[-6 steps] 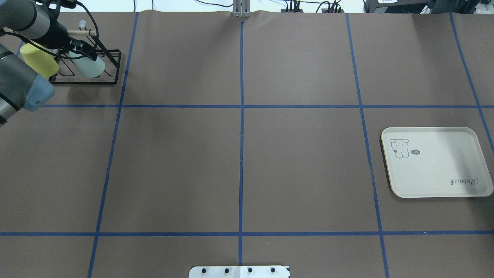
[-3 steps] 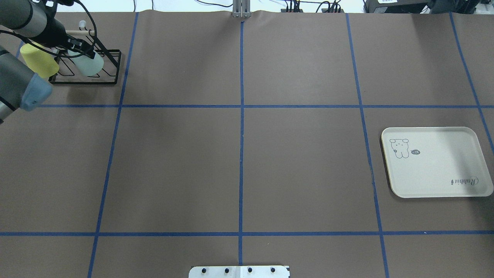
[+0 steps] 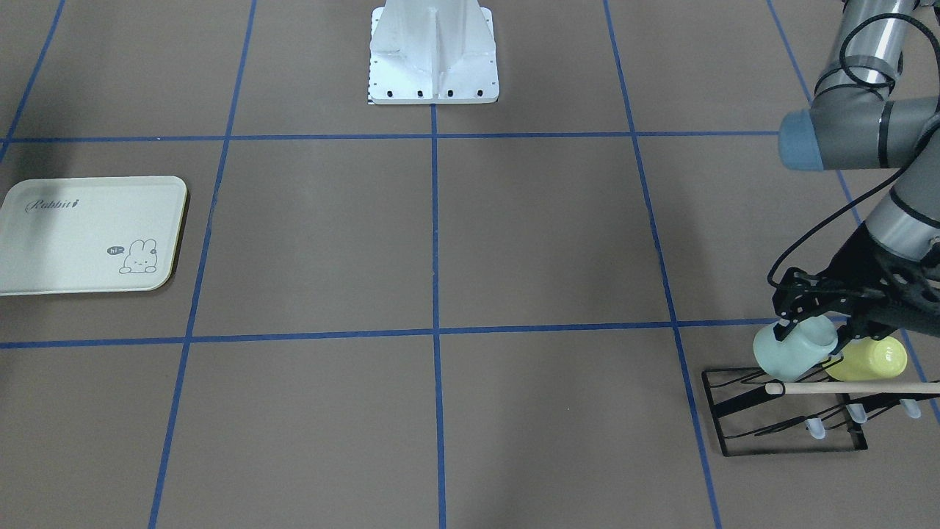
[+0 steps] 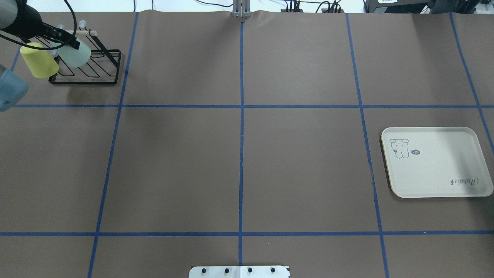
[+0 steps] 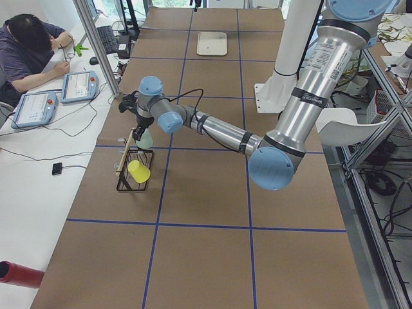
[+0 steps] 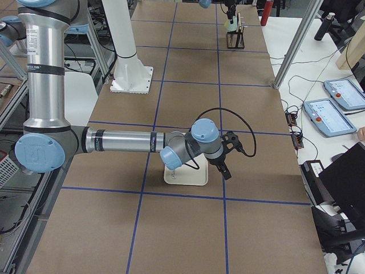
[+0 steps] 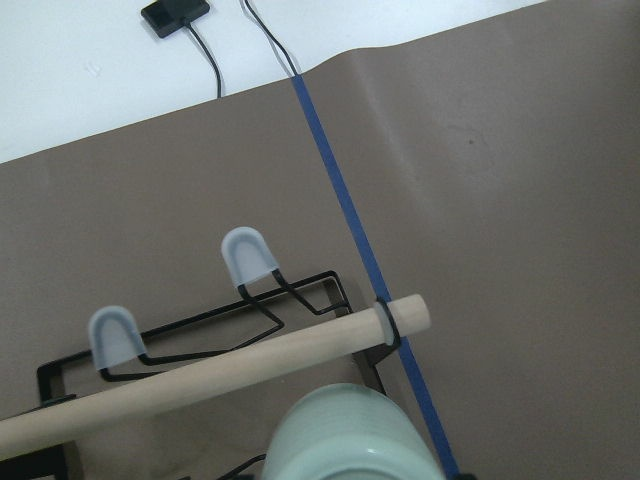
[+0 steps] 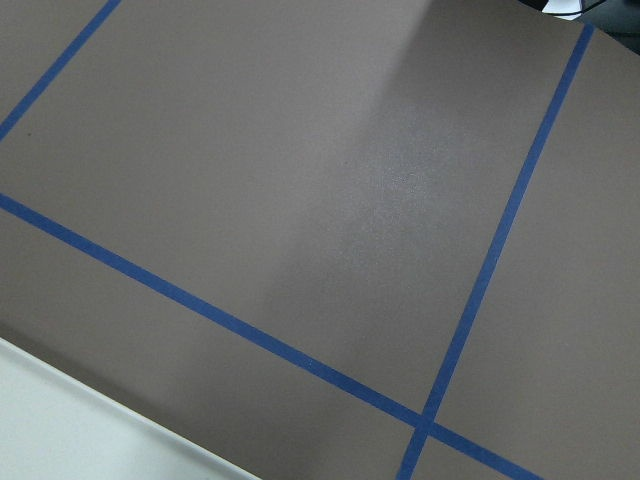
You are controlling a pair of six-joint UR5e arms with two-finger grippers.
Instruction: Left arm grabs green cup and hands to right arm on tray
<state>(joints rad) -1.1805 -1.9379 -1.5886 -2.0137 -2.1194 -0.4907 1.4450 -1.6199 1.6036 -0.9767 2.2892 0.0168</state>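
Note:
My left gripper is shut on the pale mint-green cup and holds it tilted over the black wire rack at the table's far left. The front-facing view shows the left gripper clamped on the cup above the rack's wooden bar. The cup's base fills the bottom of the left wrist view. The cream tray lies at the right side. My right gripper hovers by the tray; I cannot tell whether it is open or shut.
A brighter yellow-green cup hangs on the rack next to the held cup. Blue tape lines cross the brown table. The robot's white base stands at the near-middle edge. An operator sits beyond the table's far side.
My left gripper has pulled the mint-green cup up and back off its place on the rack, toward the far left. The yellow-green cup and the tray have not moved.

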